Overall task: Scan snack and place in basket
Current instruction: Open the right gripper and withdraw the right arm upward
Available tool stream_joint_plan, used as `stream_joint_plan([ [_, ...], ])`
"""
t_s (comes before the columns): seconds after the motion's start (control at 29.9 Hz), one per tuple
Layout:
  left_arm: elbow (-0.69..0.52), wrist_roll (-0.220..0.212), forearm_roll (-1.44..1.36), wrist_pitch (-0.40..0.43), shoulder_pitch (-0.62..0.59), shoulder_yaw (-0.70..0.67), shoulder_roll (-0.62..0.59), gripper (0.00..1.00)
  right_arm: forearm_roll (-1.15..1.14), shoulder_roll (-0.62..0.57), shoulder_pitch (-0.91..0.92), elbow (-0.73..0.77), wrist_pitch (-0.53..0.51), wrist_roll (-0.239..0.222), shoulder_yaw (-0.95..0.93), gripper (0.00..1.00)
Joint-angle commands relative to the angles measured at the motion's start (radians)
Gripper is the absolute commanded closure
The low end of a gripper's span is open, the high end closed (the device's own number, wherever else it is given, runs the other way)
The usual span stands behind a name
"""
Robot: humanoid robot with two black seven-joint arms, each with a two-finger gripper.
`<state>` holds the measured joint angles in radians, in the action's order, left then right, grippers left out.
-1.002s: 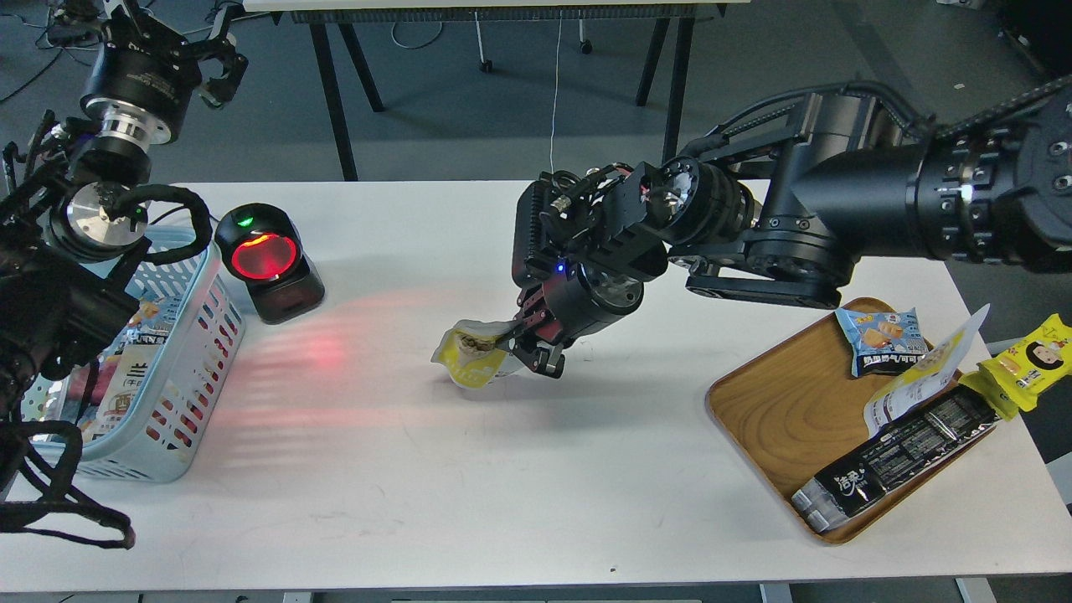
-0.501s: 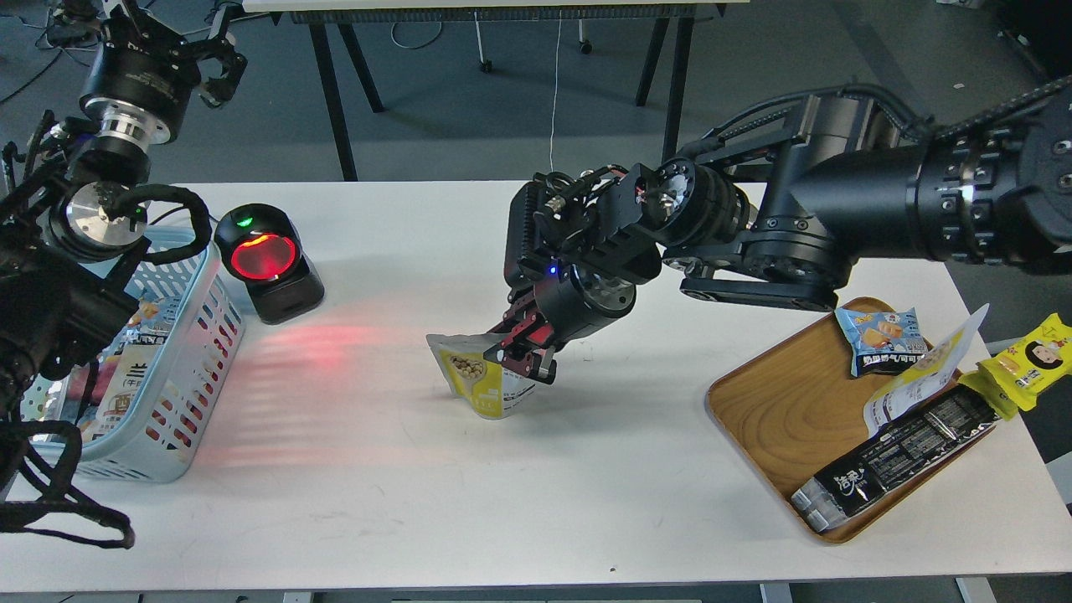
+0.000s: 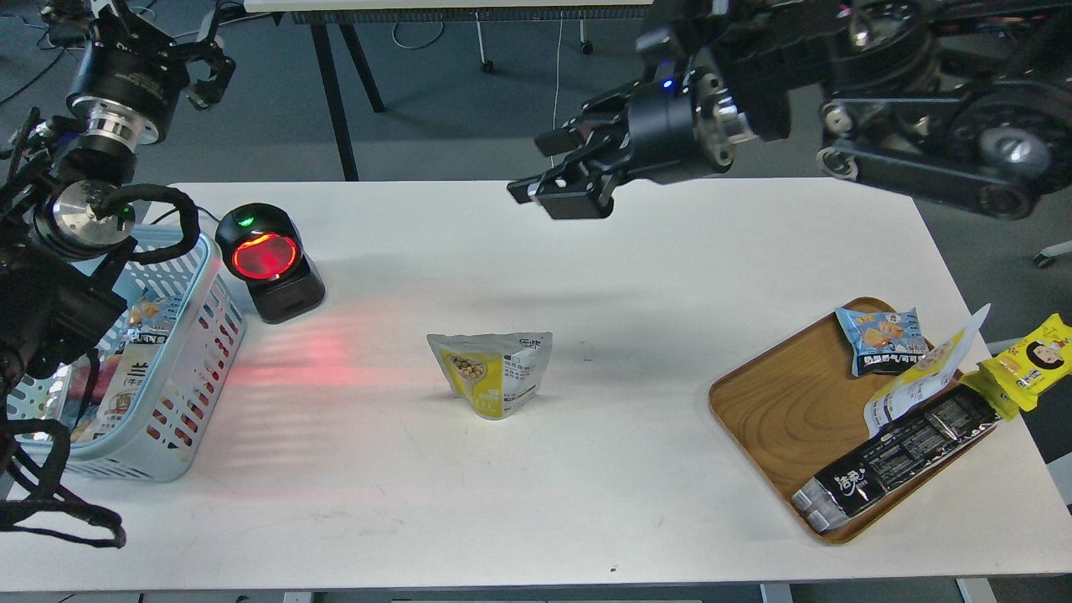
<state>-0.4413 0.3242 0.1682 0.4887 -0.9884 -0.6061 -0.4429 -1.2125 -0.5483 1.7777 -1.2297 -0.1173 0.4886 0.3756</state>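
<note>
Pouch (image 3: 492,372) upright on table (image 3: 586,469), right of scanner (image 3: 266,260), nothing touching it. Right gripper (image 3: 563,180) high above the scanner's right, fingers apart, empty. Left gripper (image 3: 205,63) beyond scanner, fingers: cannot tell. Basket (image 3: 180,352) left of scanner.

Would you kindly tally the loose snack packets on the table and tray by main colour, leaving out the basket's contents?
Yellow: 3 - snack, pouch on table, cartoon-face packet
Blue: 1 - packet
Black: 1 - bar packet
Total: 5
</note>
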Motion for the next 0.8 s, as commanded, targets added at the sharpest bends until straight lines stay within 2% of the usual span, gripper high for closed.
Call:
stream_joint_plan([
  [0.0, -0.007, -0.005, -0.007, 0.000, -0.016, 0.028, -0.034, 0.01, 0.152, -0.129, -0.073, 0.010, -0.002, 0.000, -0.062, 0.06],
  [0.07, -0.023, -0.014, -0.029, 0.000, -0.029, 0.075, -0.052, 0.01, 0.265, -0.185, -0.124, 0.035, -0.002, 0.000, -0.099, 0.03],
  [0.17, -0.110, -0.060, -0.122, 0.000, -0.068, 0.158, -0.108, 0.01, 0.416, -0.226, -0.200, 0.077, -0.007, 0.000, -0.147, 0.02],
  [0.3, -0.337, -0.062, -0.303, 0.000, -0.096, 0.174, -0.232, 0.01, 0.565, -0.258, -0.299, 0.124, -0.005, 0.000, -0.202, 0.02],
  [0.37, -0.443, -0.063, -0.486, 0.000, -0.121, 0.177, -0.258, 0.01, 0.683, -0.263, -0.354, 0.137, -0.002, 0.000, -0.233, 0.02],
  [0.57, -0.631, -0.056, -1.139, 0.000, -0.148, 0.161, -0.344, 0.01, 1.049, -0.263, -0.483, 0.193, -0.007, 0.000, -0.322, 0.02],
  [0.77, -1.003, -0.065, -1.404, 0.000, -0.139, 0.177, -0.456, 0.01, 1.497, -0.252, -0.602, 0.236, -0.062, 0.000, -0.403, 0.02],
])
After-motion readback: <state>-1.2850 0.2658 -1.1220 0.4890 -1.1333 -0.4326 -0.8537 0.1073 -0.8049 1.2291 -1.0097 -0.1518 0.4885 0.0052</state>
